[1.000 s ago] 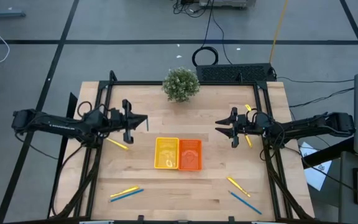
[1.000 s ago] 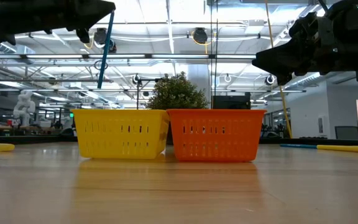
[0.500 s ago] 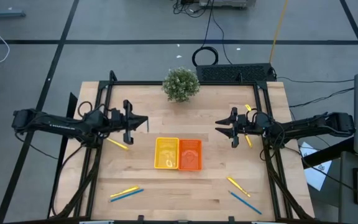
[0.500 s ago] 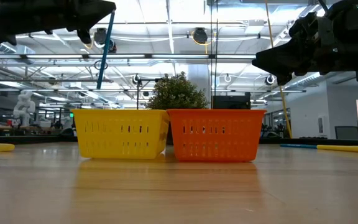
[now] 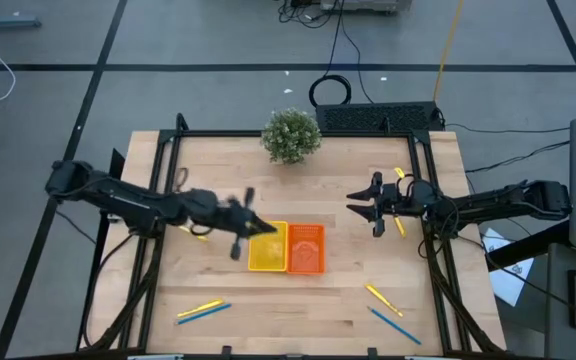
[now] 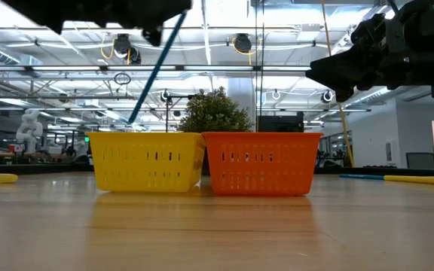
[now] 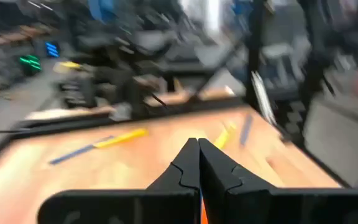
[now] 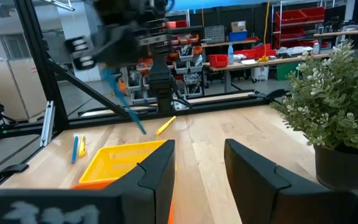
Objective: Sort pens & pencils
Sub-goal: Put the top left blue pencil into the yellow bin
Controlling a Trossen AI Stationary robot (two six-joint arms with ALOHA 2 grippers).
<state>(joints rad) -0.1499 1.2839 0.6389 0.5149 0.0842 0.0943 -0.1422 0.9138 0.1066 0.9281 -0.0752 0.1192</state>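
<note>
High view: my left gripper has swung from the table's left side to the yellow slotted plastic basket, jaws clamped; blur hides its load.
Low view: thin blue pen hangs tilted above that basket, so the drop looks close.
Left wrist view: fingers pressed together; pen barely shows.
Right wrist view: my right gripper waits, fingers apart, holding nothing.

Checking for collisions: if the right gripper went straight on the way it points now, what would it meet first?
Probably nothing on the table: the right gripper, open, points toward the left gripper, which holds a blue pen over the yellow basket. Heights are unclear.
</note>
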